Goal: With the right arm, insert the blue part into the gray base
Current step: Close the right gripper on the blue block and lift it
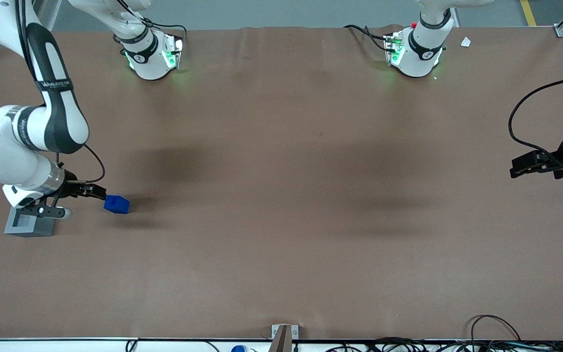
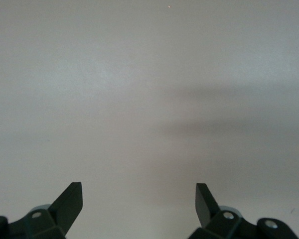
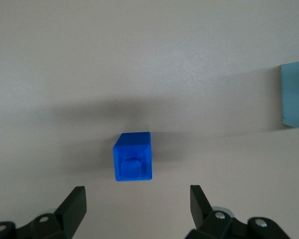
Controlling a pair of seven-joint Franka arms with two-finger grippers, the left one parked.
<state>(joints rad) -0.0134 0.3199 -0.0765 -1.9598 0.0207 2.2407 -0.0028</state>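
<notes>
Our gripper (image 3: 134,199) hangs spread wide, nothing held, near the blue part (image 3: 133,156) — closing off-centre could skid it across the bench (image 1: 281,195) toward the gray base (image 1: 30,225).

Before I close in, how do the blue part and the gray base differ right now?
The blue part is bright blue and smaller; the gray base is light gray and bulkier. The blue part shows a stepped nub, the base a square recess in its top. The blue part lies in the open, framed by the open gripper; the base sits partly under the arm. Both rest on the table, apart.
</notes>
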